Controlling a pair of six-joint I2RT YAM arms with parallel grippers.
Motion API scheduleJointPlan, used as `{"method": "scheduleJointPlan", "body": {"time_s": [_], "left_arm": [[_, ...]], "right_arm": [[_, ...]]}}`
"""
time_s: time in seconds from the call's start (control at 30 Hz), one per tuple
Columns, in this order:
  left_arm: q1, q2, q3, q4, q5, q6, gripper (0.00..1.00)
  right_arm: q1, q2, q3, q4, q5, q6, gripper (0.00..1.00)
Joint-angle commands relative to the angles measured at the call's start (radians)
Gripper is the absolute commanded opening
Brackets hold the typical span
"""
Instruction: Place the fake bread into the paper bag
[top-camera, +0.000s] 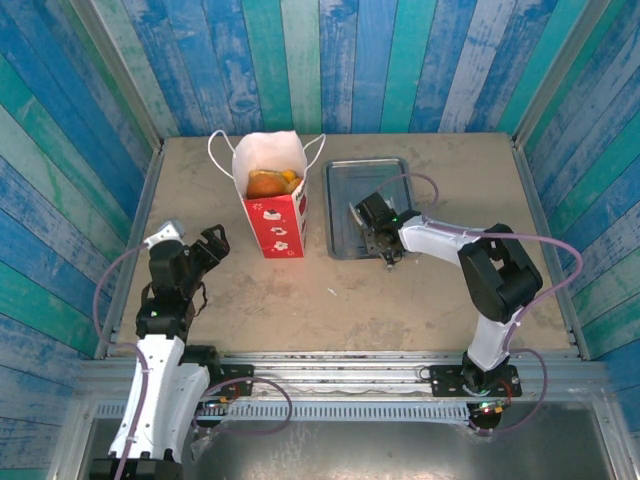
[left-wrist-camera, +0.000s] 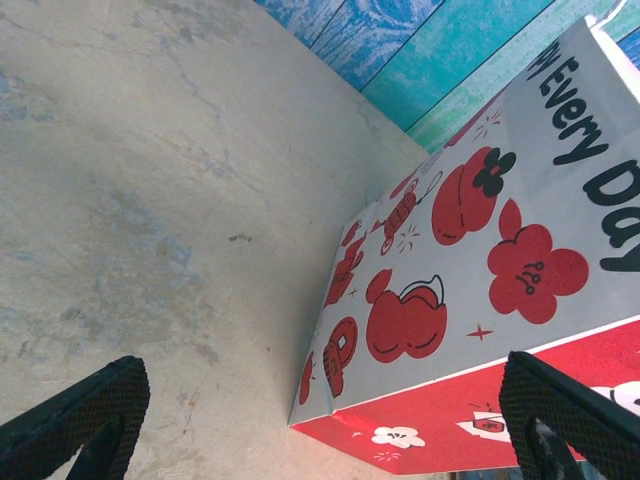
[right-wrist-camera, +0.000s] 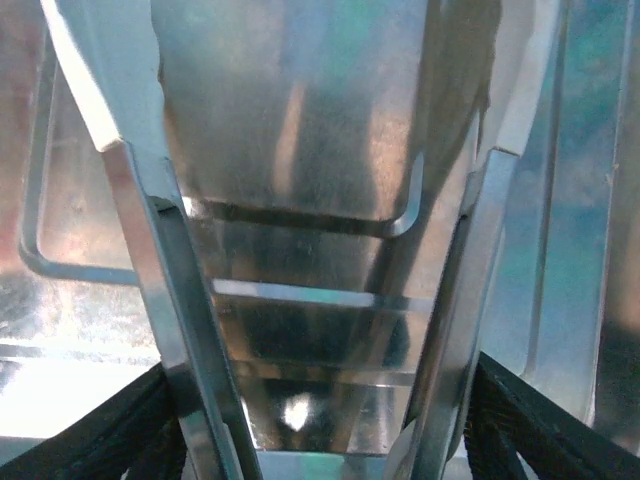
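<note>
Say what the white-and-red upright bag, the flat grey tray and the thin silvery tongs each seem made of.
The white-and-red bag: likely matte paper; crisp folded creases, flat print. The grey tray: probably polished metal; it mirrors nearby colours. The silvery tongs: apparently thin shiny sheet metal with bright reflections; their pale tips' material is unclear.

paper bag (top-camera: 272, 225): white above, red below with small white pictures, side white with red cartoon figures and black lettering | fake bread (top-camera: 270, 182): golden-brown, orange | tray (top-camera: 345, 210): shiny grey | tongs (right-wrist-camera: 160, 250): silver, white tips | table (top-camera: 420, 300): mottled beige | walls (top-camera: 350, 60): blue, teal, green planks
</note>
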Motion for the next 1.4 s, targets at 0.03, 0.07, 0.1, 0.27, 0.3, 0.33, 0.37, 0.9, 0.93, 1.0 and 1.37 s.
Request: {"method": "scheduleJointPlan", "body": {"time_s": [0.03, 0.07, 0.1, 0.27, 0.3, 0.33, 0.37, 0.9, 0.93, 1.0, 1.37], "left_arm": [[-0.002, -0.014, 0.035, 0.024, -0.018, 0.008, 0.94], [-0.002, -0.012, 0.037, 0.019, -0.021, 0.009, 0.94], [-0.002, -0.011, 0.043, 0.013, -0.021, 0.01, 0.94], [-0.002, -0.015, 0.057, 0.008, -0.007, 0.006, 0.94], [-0.002, -0.018, 0.059, 0.009, -0.005, 0.003, 0.94], [-0.002, -0.02, 0.062, 0.011, -0.005, 0.004, 0.94], [-0.002, -0.022, 0.065, 0.011, -0.006, 0.005, 0.94], [-0.002, -0.026, 0.085, 0.09, -0.212, 0.081, 0.94], [-0.002, -0.025, 0.08, 0.114, -0.242, 0.101, 0.94], [-0.003, -0.015, 0.065, 0.167, -0.277, 0.151, 0.94], [-0.002, 0.094, -0.1, 0.49, -0.447, 0.262, 0.94]], "right_arm": [[-0.004, -0.021, -0.019, -0.026, 0.008, 0.021, 0.79], [-0.004, -0.027, -0.022, -0.026, 0.008, 0.023, 0.82], [-0.004, -0.03, -0.023, -0.027, 0.01, 0.026, 0.84], [-0.004, -0.043, -0.012, -0.048, 0.013, 0.036, 0.93], [-0.005, -0.055, -0.01, -0.053, 0.014, 0.038, 0.94], [-0.005, -0.068, -0.01, -0.056, 0.015, 0.039, 0.95], [-0.005, -0.086, -0.008, -0.061, 0.016, 0.036, 0.96], [-0.11, -0.566, -0.062, -0.085, 0.087, -0.063, 1.0], [-0.129, -0.598, -0.079, -0.069, 0.092, -0.081, 1.0], [-0.16, -0.661, -0.121, -0.029, 0.122, -0.109, 1.0], [-0.282, -0.895, -0.41, 0.244, 0.364, -0.187, 1.0]]}}
